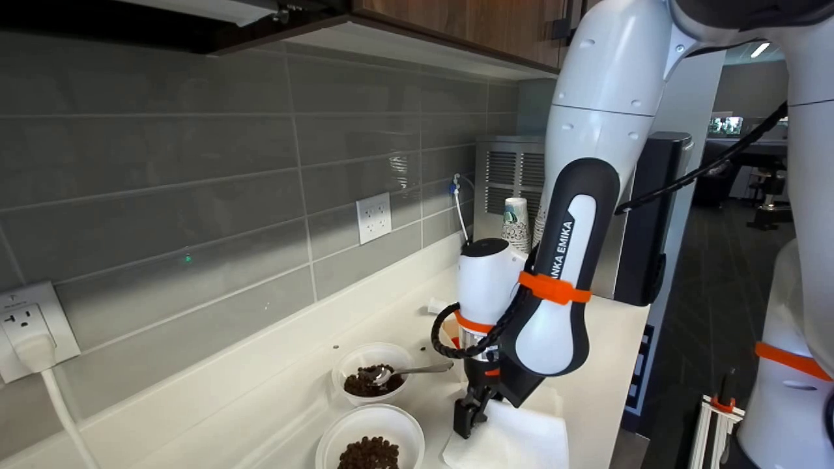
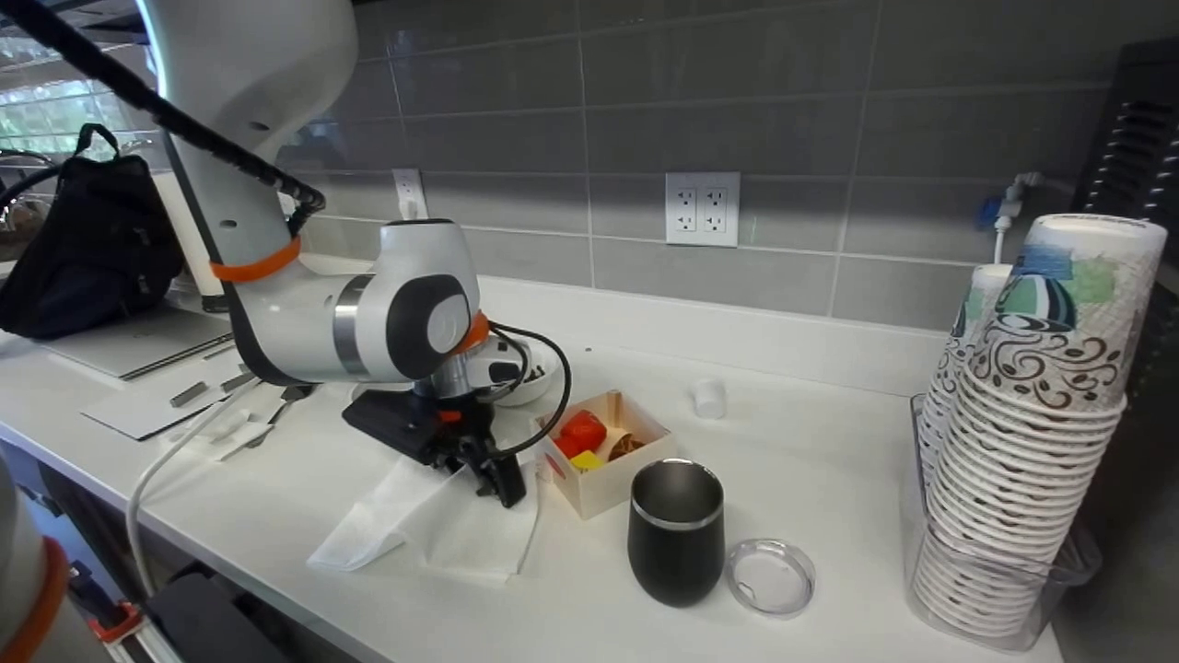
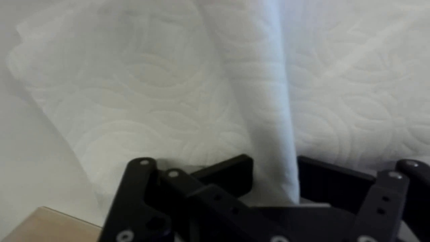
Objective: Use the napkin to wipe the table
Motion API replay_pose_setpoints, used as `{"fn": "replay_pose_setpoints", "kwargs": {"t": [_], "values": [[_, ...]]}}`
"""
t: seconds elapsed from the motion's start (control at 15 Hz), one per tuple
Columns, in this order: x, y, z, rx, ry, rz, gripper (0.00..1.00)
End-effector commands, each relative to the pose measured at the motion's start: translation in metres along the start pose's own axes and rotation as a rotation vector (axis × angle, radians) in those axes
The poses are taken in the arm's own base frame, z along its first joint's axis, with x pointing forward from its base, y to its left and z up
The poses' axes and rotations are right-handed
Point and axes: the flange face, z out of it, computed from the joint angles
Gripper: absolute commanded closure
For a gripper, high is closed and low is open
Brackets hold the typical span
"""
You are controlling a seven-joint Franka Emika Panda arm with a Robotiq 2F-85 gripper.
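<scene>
The napkin (image 3: 141, 101) is a white embossed sheet on the off-white table (image 2: 829, 479). It lies loosely folded under my gripper in both exterior views (image 1: 521, 443) (image 2: 470, 543). My black gripper (image 3: 275, 181) points down at the napkin, low over the table; it also shows in both exterior views (image 1: 470, 417) (image 2: 488, 474). In the wrist view its fingers are partly apart, with a raised fold of the napkin standing between them. The fold meets the right fingertip; whether both fingers press on it is hard to tell. The table also shows at left in the wrist view (image 3: 37, 161).
Two white bowls (image 1: 350, 360) (image 1: 335, 433) with brown balls stand beside the gripper, a spoon (image 1: 423, 369) in the farther one. A wooden box (image 2: 636, 471) with red and yellow items is close by. A black tumbler (image 2: 677, 552), clear lid (image 2: 772, 578) and paper cups (image 2: 1013, 497) stand farther off.
</scene>
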Motion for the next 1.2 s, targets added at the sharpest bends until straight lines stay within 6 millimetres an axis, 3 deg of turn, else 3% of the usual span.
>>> {"fn": "replay_pose_setpoints", "kwargs": {"t": [0.0, 0.07, 0.33, 0.53, 0.67, 1.13], "values": [[-0.006, -0.028, 0.007, 0.068, 0.031, -0.034, 0.95], [-0.009, -0.040, 0.006, 0.086, 0.035, -0.055, 1.00], [-0.027, -0.087, 0.001, 0.152, 0.040, -0.153, 1.00], [-0.041, -0.106, 0.004, 0.161, -0.001, -0.207, 1.00], [-0.043, -0.103, 0.002, 0.128, -0.025, -0.212, 1.00], [-0.021, -0.053, -0.010, -0.034, -0.089, -0.073, 1.00]]}}
